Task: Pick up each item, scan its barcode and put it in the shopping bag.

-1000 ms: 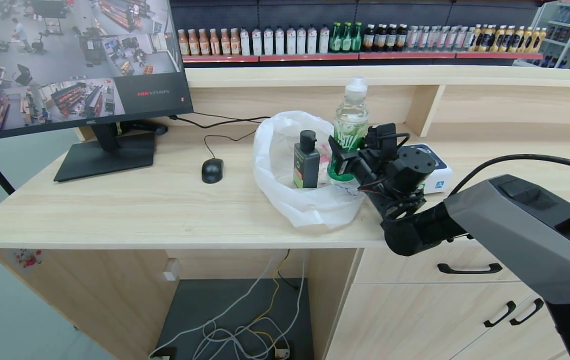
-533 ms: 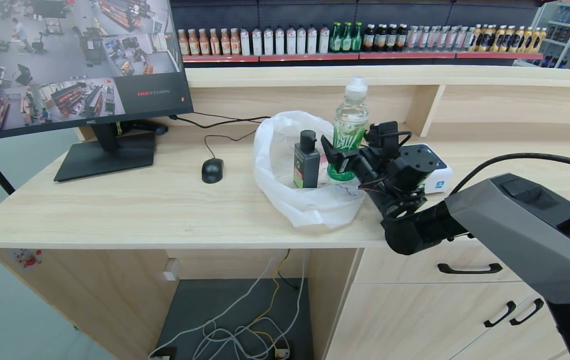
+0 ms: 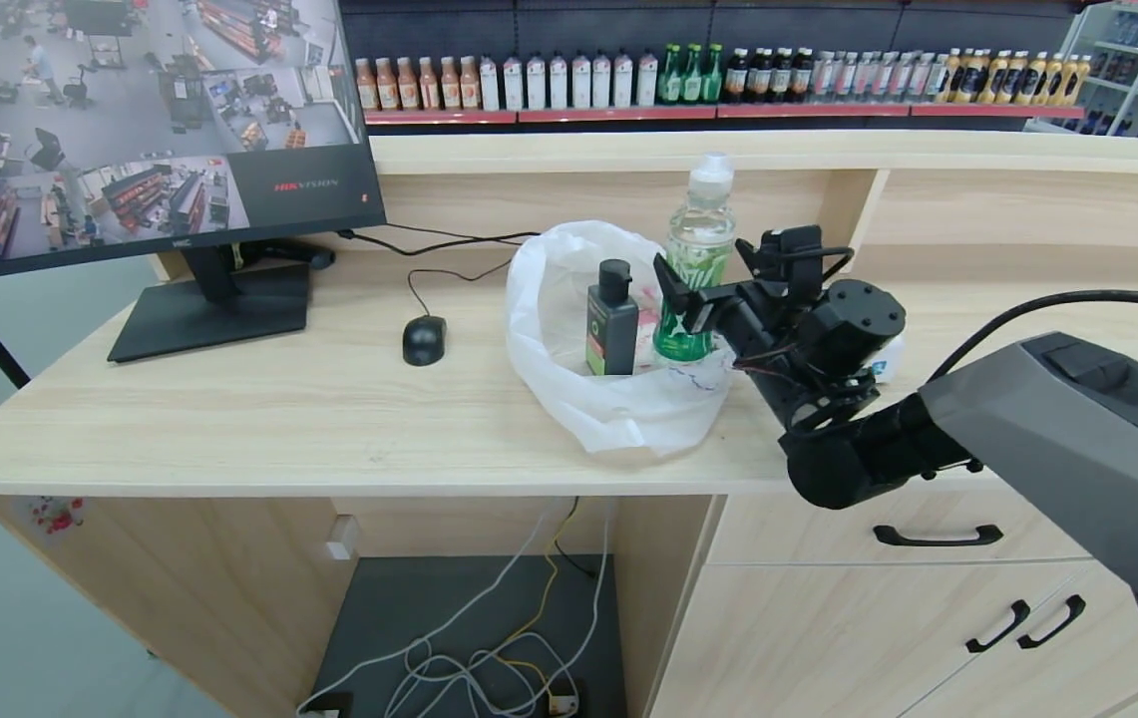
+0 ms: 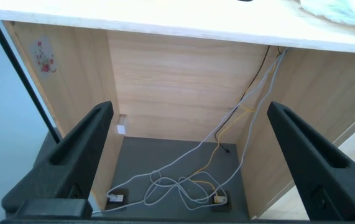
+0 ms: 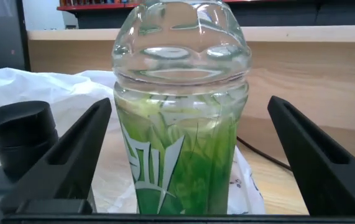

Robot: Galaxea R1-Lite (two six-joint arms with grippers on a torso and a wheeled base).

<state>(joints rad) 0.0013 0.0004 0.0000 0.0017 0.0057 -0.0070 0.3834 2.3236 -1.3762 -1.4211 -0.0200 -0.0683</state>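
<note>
Hanging low at 6 o'clock, the left gripper [image 4: 189, 112] has its fingers spread wide and faces the open bay under the light wooden counter [image 3: 229, 419]. Loose white and yellow cables [image 4: 183, 186] lie on the bay floor.

On the counter, mid-field, sits a crumpled white plastic shopping bag [image 3: 618, 414]. The right gripper [image 5: 189, 112] is at the bag's 3 o'clock side, jaws wide apart, flanking a clear plastic bottle with green label and white cap [image 3: 698, 249]; no contact seen. The bottle stands upright inside the bag, toward its 2 o'clock edge. A black pump bottle [image 3: 612, 319] stands upright at the clear bottle's 9 o'clock, also in the bag.

A black computer mouse [image 3: 423, 340] lies at 9 o'clock of the bag, and a black monitor [image 3: 130, 120] stands at 10 o'clock. A red-edged shelf of drink bottles [image 3: 718, 80] runs across at far 12 o'clock.
</note>
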